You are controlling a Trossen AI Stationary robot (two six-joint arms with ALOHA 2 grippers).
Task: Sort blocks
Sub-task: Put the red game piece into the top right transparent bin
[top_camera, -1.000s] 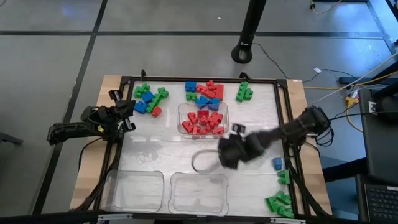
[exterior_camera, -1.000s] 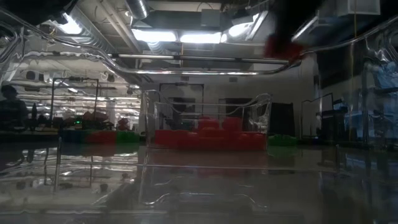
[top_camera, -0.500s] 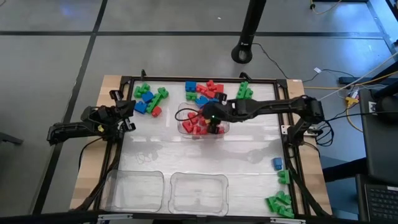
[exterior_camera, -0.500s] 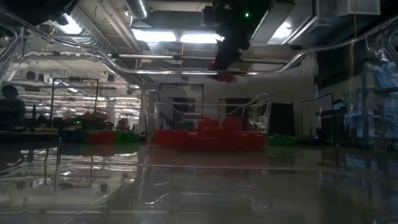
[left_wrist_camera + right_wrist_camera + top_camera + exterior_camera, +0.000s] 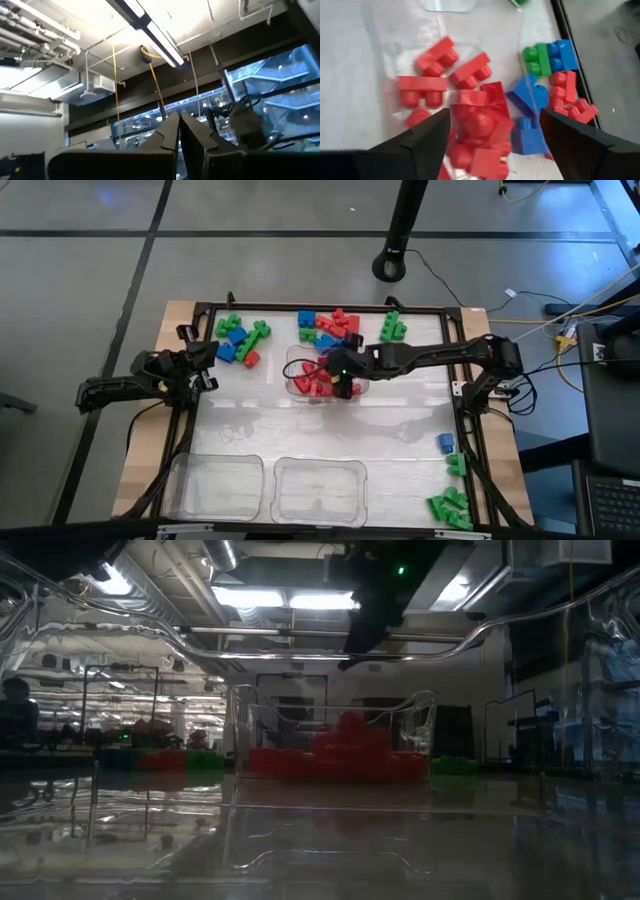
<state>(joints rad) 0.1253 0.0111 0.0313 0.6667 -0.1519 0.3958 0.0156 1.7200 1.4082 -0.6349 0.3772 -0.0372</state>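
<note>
Pale, glossy table surface (image 5: 400,430) lies inside a dark frame, resting on a light wooden board whose edges show at both sides. Around it the room floor is grey, crossed by dark seams, with a black stand base (image 5: 391,266) and loose cables beyond the far edge. Seen from table height, the room behind is a dim hall with bright ceiling strip lights (image 5: 290,598), pipes and ducts, and reflections shine on the tabletop.

A clear tray (image 5: 295,358) near the far middle holds a heap of red blocks (image 5: 315,378). The right gripper (image 5: 345,372) hangs over this tray with its fingers (image 5: 420,137) spread wide and nothing between them; a red brick (image 5: 482,125) sits blurred among the pile just beneath. Mixed red and blue blocks (image 5: 328,325) lie just beyond the tray, a green and blue cluster (image 5: 240,342) to its left, a green pair (image 5: 392,328) to its right, and more green ones (image 5: 450,505) at the near right corner beside a blue one (image 5: 445,443). Two more clear trays (image 5: 265,485) sit at the near edge.

The left gripper (image 5: 205,365) waits at the table's left edge, fingers (image 5: 172,132) pressed together, pointing up at the ceiling.
</note>
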